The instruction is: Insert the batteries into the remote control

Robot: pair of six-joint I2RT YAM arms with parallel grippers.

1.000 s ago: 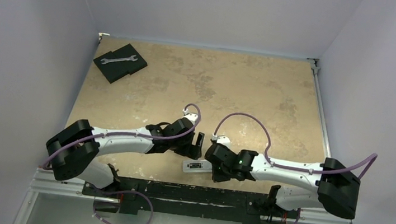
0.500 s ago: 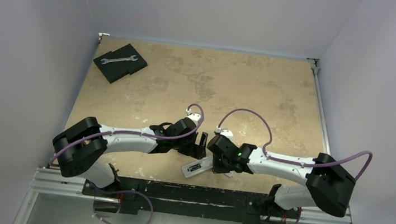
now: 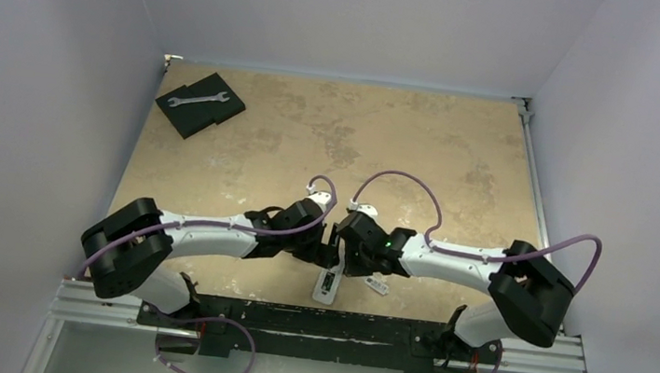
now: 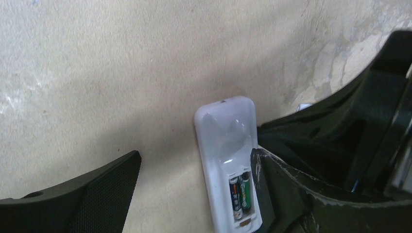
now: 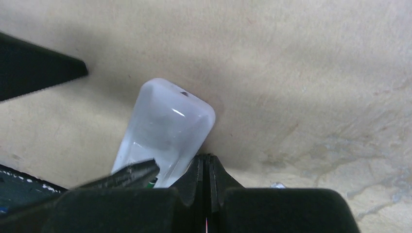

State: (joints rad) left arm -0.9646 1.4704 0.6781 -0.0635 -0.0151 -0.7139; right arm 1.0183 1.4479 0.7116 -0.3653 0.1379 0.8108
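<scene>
Remote lies back-up on the worktop, at its near edge between the two arms. The bay is uncovered. Both batteries sit in it side by side and look seated flat.

Left gripper is wide and straddles the remote. One finger touches the remote's edge at the bay, the other stands apart on the bare side. It holds nothing.

Right gripper is closed, tips pressed together with nothing between them, and butted against the remote's long edge by the bay. It reads as a pusher or stop.

A small white piece lies just beside the remote, probably the bay cover.

Judgement: loading proper looks done. The step in hand is squaring or steadying the remote.

Next: confirm both batteries are fully down, then fetch the cover. That calls for the right gripper's jaws to part, while the left keeps the remote from sliding.
</scene>
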